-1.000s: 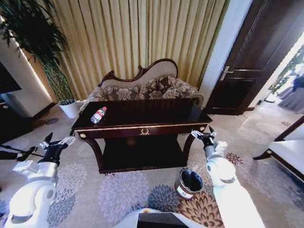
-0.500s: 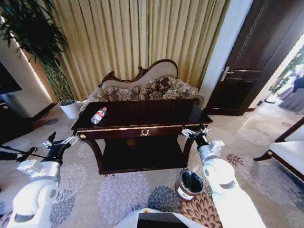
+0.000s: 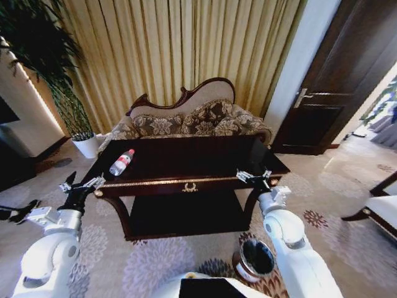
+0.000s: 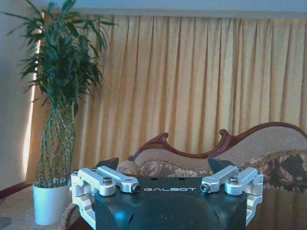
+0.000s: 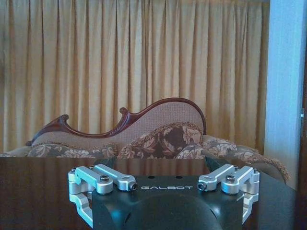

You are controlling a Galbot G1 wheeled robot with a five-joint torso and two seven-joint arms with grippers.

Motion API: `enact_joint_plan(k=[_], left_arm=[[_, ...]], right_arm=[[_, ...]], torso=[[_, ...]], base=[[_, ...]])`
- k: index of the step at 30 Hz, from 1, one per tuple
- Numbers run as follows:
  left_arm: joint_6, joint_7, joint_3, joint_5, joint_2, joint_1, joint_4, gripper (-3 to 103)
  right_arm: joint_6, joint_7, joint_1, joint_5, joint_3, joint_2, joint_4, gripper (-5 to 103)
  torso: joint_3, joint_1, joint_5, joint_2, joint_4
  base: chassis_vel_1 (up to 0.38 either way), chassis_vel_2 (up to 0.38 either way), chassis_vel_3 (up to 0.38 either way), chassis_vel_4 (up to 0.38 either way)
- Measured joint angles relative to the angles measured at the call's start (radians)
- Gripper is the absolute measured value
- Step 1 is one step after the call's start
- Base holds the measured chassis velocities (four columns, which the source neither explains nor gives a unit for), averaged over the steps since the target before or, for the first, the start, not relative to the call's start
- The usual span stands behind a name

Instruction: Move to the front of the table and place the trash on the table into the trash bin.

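Note:
The dark glossy table (image 3: 186,184) with gold trim stands straight ahead, in front of the sofa. A clear plastic bottle (image 3: 121,162) with a red cap and red-white label lies on its left part; this is the trash I can see. The small round trash bin (image 3: 254,259) sits on the carpet at the lower right, beside my right arm. My left gripper (image 3: 82,183) hovers open and empty just off the table's front left corner. My right gripper (image 3: 254,176) is open and empty at the front right corner. The left gripper (image 4: 163,165) looks across the table top (image 4: 283,211) toward the sofa.
A patterned sofa (image 3: 186,121) stands behind the table against gold curtains. A white plant pot (image 3: 87,146) with a tall plant is at the far left. A dark door (image 3: 322,93) is at the right, and a chair edge (image 3: 381,208) at the far right. Flowered carpet surrounds the table.
The whole head view has shifted: the camera has come closer to the table, which now looks larger, and the bin sits lower in the picture. Both grippers stay open, held out toward the table's front corners.

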Motion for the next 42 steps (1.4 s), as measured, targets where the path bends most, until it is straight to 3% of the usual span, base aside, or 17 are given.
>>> enact_joint_plan(k=[33, 36, 39, 40, 42], left_arm=[[-0.006, 0.001, -0.014, -0.009, -0.002, 0.009, 0.002, 100], [0.018, -0.004, -0.023, -0.020, 0.004, 0.017, -0.013, 100], [0.121, -0.014, -0.036, -0.104, 0.044, 0.003, -0.018, 100], [0.121, -0.014, -0.036, -0.104, 0.044, 0.003, -0.018, 100], [0.220, -0.055, -0.045, -0.212, 0.082, -0.035, -0.026, 100]], right_arm=[[0.004, 0.000, 0.003, -0.027, -0.031, 0.010, -0.019, 100], [0.003, 0.000, 0.007, -0.025, -0.030, 0.003, -0.022, 100], [0.003, 0.000, 0.022, -0.020, -0.034, -0.002, -0.034, 100], [0.003, 0.000, 0.022, -0.020, -0.034, -0.002, -0.034, 100], [0.003, 0.000, 0.026, -0.018, -0.036, -0.001, -0.042, 100]], torso=[[0.000, -0.001, 0.0001, 0.000, 0.0000], [-0.001, -0.001, 0.0003, 0.001, 0.0000], [0.000, -0.001, 0.0001, 0.001, 0.0004], [0.000, -0.001, 0.0001, 0.001, 0.0004], [0.000, -0.001, 0.0000, 0.001, 0.0001]], base=[[-0.023, 0.049, 0.029, -0.056], [0.000, 0.000, 0.000, 0.000], [0.000, 0.000, 0.000, 0.000], [0.000, 0.000, 0.000, 0.000], [0.000, 0.000, 0.000, 0.000]])
